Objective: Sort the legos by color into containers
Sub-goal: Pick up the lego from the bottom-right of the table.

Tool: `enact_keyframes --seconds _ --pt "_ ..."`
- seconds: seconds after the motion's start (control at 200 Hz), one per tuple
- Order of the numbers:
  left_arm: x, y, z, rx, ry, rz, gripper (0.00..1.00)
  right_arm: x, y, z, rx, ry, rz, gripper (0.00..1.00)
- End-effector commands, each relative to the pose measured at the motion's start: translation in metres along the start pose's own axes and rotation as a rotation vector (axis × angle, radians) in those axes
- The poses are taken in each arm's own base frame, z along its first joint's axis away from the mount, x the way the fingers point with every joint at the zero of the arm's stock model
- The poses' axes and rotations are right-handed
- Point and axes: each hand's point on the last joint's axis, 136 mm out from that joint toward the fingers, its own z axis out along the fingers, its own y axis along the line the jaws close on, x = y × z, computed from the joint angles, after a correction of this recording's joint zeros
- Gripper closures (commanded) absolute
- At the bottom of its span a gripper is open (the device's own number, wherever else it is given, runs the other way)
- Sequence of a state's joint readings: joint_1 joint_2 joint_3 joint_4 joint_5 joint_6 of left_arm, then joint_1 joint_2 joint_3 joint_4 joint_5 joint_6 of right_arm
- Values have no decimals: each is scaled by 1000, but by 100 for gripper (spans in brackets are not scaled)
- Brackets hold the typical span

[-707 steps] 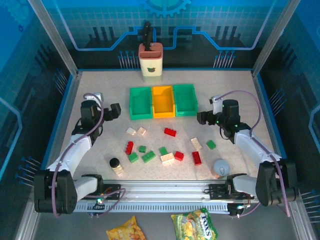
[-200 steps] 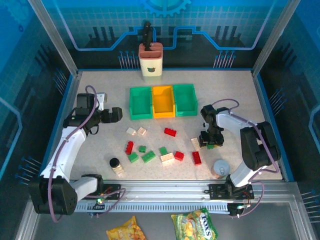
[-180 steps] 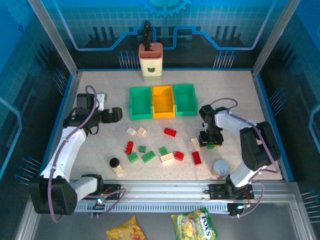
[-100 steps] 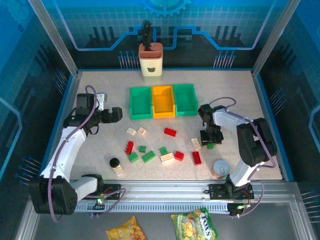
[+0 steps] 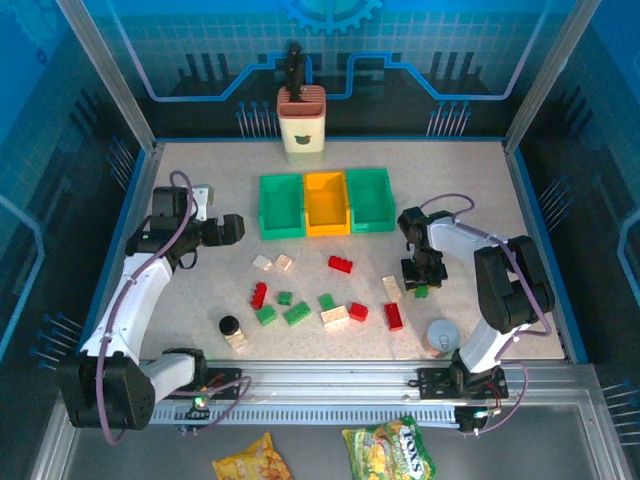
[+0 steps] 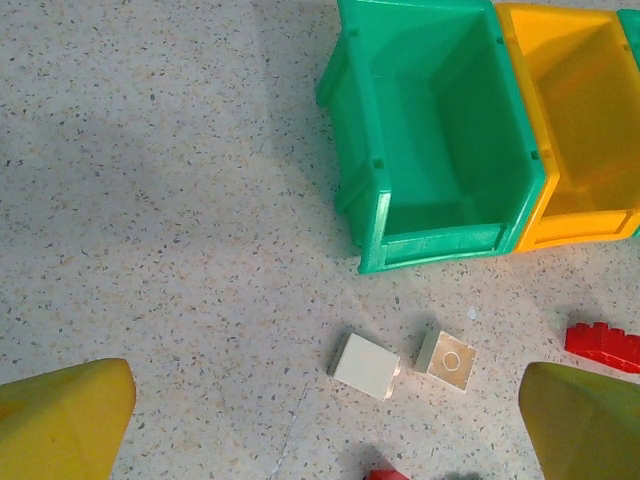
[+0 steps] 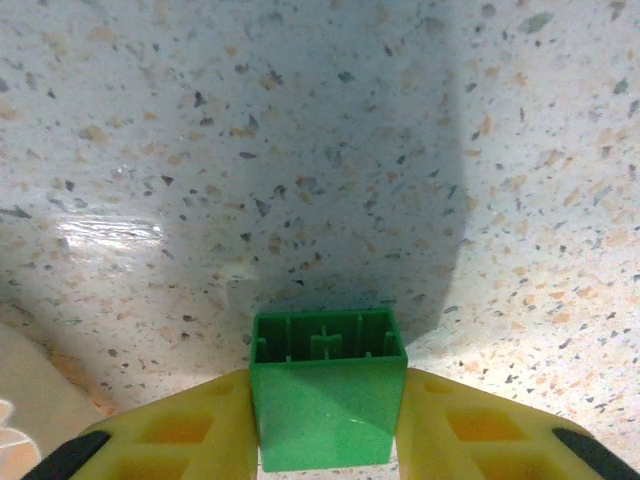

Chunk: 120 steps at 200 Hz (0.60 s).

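In the top view, right pincer (image 5: 422, 279): lowered to the tabletop (image 5: 480, 180); narrow, its tips closed on a small green lego (image 5: 421, 291)
Around that pincer: a cream lego (image 5: 392, 288) just to its left; the grey cup (image 5: 441, 335) nearer the arm bases; the other legos scattered further left, red, green and cream
Containers: left green bin (image 5: 283, 232), orange bin (image 5: 327, 230) and right green bin (image 5: 372, 225) touching in a row, beyond the right pincer and to its left
Left pincer (image 5: 236, 228): wide, holding nothing; the row of containers just to its right
Left wrist view, fingers (image 6: 60, 425): yellow, far apart at the lower corners; between and just ahead of them a cream lego (image 6: 365, 365) with studs on its right side and a cream lego (image 6: 446, 360) showing its underside, close but apart; left green bin (image 6: 372, 200) beyond, orange bin (image 6: 580, 228) touching its right side; a red lego (image 6: 603, 345) near the right finger
Right wrist view, fingers (image 7: 170, 430): yellow, pressed against both sides of the green lego (image 7: 327, 385); its ribbed hollow face shows at the far end; speckled tabletop (image 7: 300, 150) ahead, shadowed
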<state>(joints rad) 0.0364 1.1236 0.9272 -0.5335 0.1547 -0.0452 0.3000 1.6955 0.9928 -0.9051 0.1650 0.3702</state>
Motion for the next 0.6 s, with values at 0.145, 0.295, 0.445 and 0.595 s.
enact_keyframes --seconds 0.145,0.295,0.445,0.595 --pt "-1 -2 -1 21 -14 4 1 -1 -1 -12 -12 -8 11 64" --pt "-1 -2 -2 22 -15 3 1 -11 4 -29 -15 -39 -4 64" --pt "-1 -2 -2 22 -16 1 1 -27 11 -48 -20 -79 -19 64" --pt "-2 -1 -3 20 -22 1 1 -49 22 -67 -38 -120 -33 64"
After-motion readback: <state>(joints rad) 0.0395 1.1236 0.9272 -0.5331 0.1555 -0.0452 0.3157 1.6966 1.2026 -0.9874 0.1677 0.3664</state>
